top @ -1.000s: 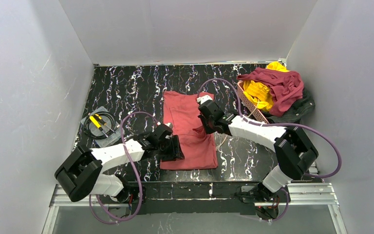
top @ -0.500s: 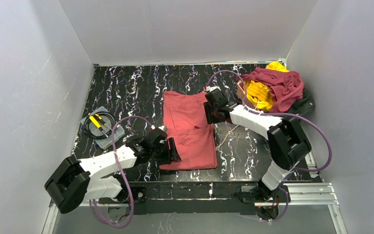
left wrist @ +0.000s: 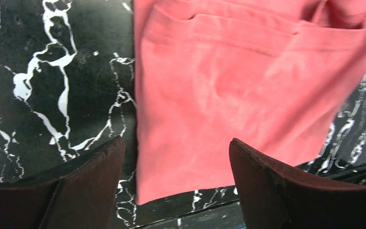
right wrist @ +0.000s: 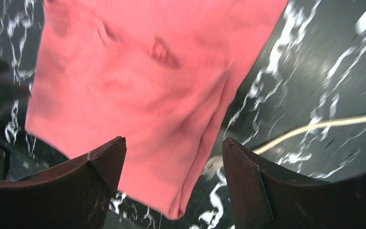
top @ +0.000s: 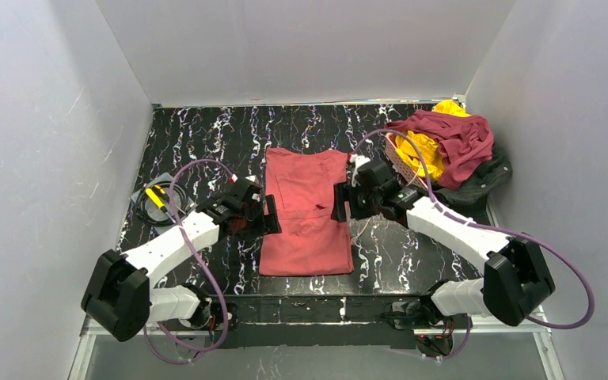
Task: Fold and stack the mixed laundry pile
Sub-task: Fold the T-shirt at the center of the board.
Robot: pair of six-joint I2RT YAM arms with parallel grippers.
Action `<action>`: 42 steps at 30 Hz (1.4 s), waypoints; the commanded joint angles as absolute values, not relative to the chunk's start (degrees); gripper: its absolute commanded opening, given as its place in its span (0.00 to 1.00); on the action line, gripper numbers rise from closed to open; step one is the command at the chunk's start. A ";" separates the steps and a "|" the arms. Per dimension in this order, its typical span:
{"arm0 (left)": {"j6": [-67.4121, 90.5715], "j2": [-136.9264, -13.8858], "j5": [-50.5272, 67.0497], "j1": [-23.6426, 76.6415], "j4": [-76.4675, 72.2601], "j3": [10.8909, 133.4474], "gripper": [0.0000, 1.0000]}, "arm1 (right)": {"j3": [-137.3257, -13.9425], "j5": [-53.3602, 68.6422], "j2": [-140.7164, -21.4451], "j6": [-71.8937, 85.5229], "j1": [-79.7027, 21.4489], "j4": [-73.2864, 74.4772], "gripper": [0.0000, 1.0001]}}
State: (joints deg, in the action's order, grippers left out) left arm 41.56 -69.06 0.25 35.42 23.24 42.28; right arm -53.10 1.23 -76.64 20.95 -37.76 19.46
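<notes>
Black marbled table (top: pixel 206 134); salmon-red garment (top: pixel 305 214) folded flat

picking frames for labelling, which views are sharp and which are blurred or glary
Top external: sharp and evenly lit, no glare, shirt crisp. Left wrist: mostly sharp, the shirt's seams readable, only the near fingers soft. Right wrist: blurred, the table veins and cord smeared, shirt edges fuzzy.
</notes>
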 commanded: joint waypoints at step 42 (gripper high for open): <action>47.70 -61.60 12.19 36.65 26.99 23.63 0.42 | -24.04 15.11 -66.61 36.43 -41.30 12.71 0.45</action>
State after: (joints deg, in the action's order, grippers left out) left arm 47.66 -60.23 11.94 36.51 26.79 25.74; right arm -25.23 17.72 -66.61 36.21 -40.91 12.49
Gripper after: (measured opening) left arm 0.438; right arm 0.480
